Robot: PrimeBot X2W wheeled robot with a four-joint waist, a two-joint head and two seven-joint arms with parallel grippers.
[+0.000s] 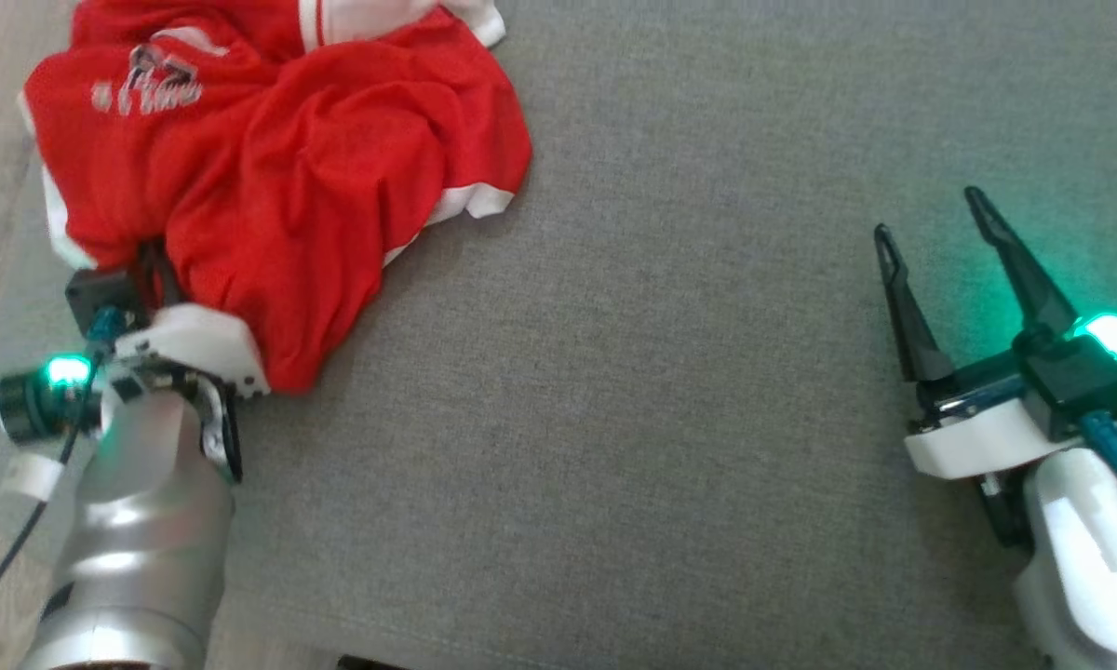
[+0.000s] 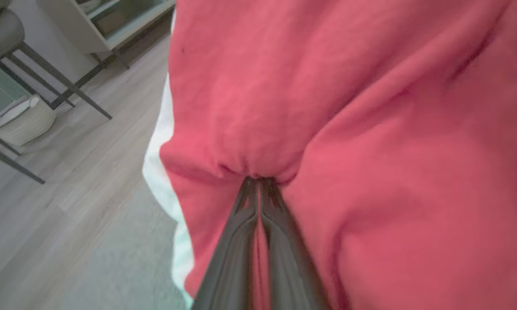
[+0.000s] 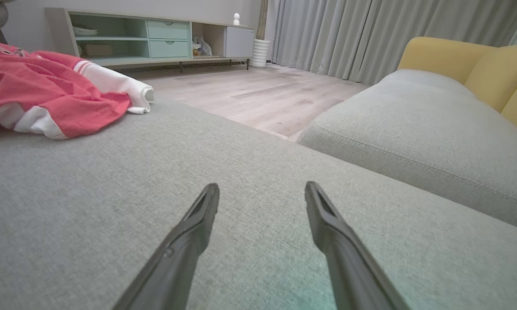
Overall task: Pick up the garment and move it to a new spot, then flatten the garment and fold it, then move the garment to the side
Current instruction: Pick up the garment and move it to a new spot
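The garment [image 1: 270, 177], red with white trim and a pale print, lies crumpled at the upper left of the grey cushion [image 1: 661, 419]. It also shows at the left of the right wrist view [image 3: 47, 92]. My left gripper [image 2: 258, 181] is shut on a bunch of the red cloth [image 2: 327, 129]; in the head view its fingers are buried under the garment's lower edge. My right gripper [image 1: 931, 219] hovers open over bare cushion at the right, far from the garment, with nothing between its fingers [image 3: 198, 215].
The cushion's left edge meets wooden floor [image 2: 47, 185], where chair legs [image 2: 60, 82] and a pale basket [image 2: 23, 122] stand. Beyond the cushion are another grey cushion [image 3: 413, 129] with yellow backrests, a low cabinet [image 3: 155, 38] and curtains [image 3: 370, 34].
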